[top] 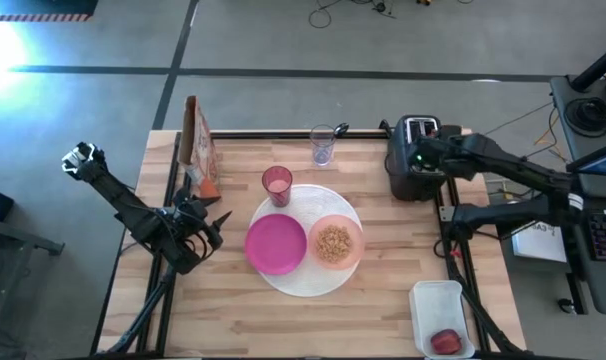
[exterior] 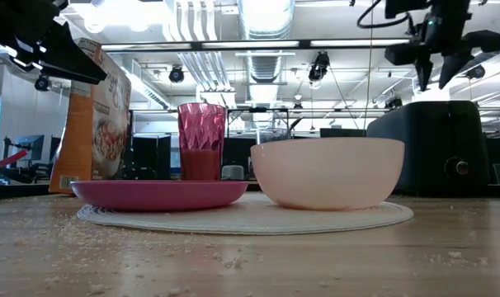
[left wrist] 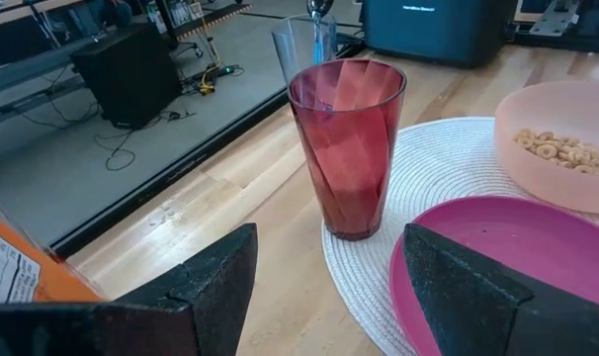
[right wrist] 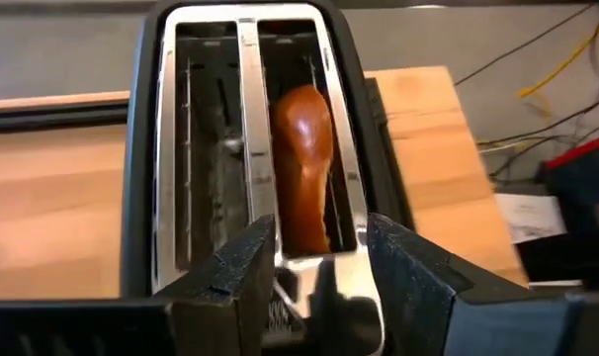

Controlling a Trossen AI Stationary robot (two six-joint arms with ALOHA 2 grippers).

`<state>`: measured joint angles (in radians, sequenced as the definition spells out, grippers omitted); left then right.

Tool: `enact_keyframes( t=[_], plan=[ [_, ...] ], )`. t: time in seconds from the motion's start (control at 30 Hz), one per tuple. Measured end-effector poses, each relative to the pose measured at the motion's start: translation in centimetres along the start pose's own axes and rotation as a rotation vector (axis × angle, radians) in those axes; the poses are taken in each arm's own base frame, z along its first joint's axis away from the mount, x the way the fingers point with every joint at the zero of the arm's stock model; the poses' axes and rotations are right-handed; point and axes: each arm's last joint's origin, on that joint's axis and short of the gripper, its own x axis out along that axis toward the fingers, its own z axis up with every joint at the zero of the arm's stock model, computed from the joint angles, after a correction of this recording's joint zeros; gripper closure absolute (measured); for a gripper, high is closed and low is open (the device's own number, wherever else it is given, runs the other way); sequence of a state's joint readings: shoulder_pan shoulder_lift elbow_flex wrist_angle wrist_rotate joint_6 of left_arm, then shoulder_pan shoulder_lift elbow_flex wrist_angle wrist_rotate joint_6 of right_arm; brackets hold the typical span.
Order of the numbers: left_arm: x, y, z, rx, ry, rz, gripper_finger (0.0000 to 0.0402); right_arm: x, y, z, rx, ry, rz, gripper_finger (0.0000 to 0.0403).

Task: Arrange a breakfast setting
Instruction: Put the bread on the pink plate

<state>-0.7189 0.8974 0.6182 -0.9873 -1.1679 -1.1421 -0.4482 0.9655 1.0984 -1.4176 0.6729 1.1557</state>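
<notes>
A large round white plate (top: 305,280) holds a magenta plate (top: 275,243) and a peach bowl (top: 335,242) with cereal. A pink tumbler (left wrist: 347,148) stands on the plate's far edge. A clear cup (top: 322,145) stands behind it. The round bread (right wrist: 304,168) stands on edge in a slot of the toaster (top: 413,165). A small red fruit (top: 445,342) lies in the white tub (top: 430,300). My left gripper (left wrist: 329,287) is open, left of the plate and facing the tumbler. My right gripper (right wrist: 319,267) is open above the toaster, over the bread's slot.
A cereal box (top: 198,145) stands at the far left of the table, close to my left gripper. Crumbs lie scattered on the near part of the wooden table (exterior: 250,256). The white tub sits at the near right corner.
</notes>
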Motion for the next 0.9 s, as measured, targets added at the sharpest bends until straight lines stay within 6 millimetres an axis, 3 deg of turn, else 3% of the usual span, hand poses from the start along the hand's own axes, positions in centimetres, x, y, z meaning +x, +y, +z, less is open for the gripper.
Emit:
enact_keyframes(
  t=[0.37, 0.67, 0.9],
  plan=[
    [0.1, 0.1, -0.2, 0.010, 0.001, 0.002, 0.0164, 2.5, 1.9, 2.6, -0.063, 0.048, -0.048, 0.0262],
    [0.0, 0.1, -0.2, 0.008, 0.002, 0.001, 0.0164, 5.4, 1.4, 4.2, -0.085, 0.143, -0.137, 0.0264],
    [0.0, 0.1, -0.2, 0.008, 0.003, 0.001, 0.0164, 6.2, 1.4, 4.8, -0.079, 0.186, -0.071, 0.0266]
  ],
)
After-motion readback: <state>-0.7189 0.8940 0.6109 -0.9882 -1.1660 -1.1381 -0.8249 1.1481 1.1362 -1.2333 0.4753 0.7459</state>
